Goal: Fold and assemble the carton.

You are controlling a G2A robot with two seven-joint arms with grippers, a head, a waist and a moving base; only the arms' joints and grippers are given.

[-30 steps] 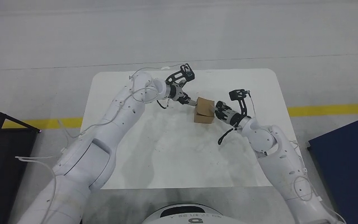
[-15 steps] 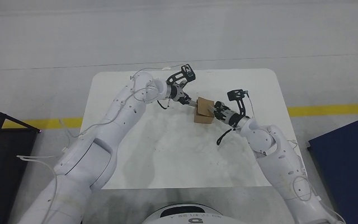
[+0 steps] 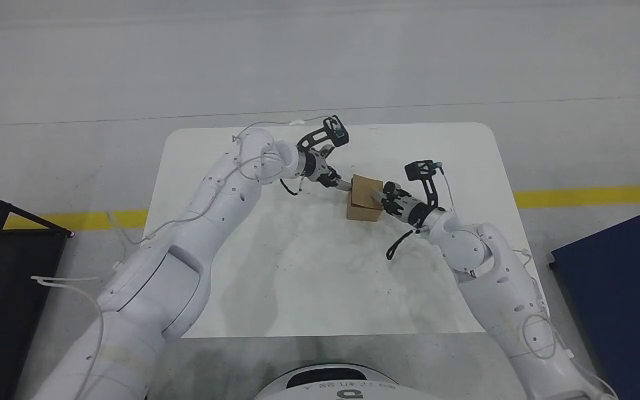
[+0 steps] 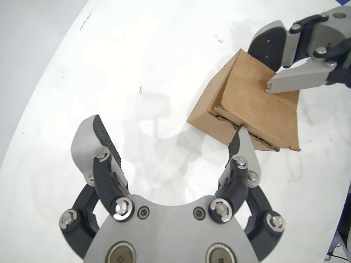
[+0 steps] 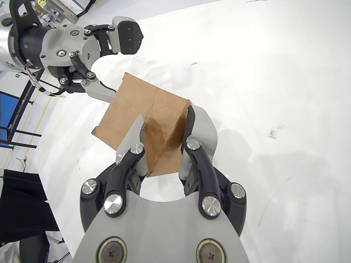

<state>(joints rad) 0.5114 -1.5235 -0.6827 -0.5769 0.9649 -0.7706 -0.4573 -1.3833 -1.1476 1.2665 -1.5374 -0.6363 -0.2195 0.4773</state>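
A small brown carton [image 3: 364, 196] lies partly folded near the middle of the white table [image 3: 300, 280]. My right gripper [image 5: 164, 113] is part open around one of its panels, one finger on each side, and also appears at the carton's far end [image 4: 263, 66]. My left gripper [image 4: 168, 123] stands open on the opposite side. One of its fingertips [image 4: 239, 134] touches the carton [image 4: 246, 110] at the flap edge, while the other finger hangs over bare table. From above, the left gripper [image 3: 342, 183] and right gripper [image 3: 390, 199] flank the carton.
The table's edges run close behind the carton [image 5: 148, 110] and off to both sides. A black frame [image 3: 20, 230] stands beyond the left edge and a dark blue object [image 3: 605, 265] beyond the right. Bare tabletop lies in front of the carton.
My right gripper has edged slightly further onto the carton. The left arm and the carton have hardly moved.
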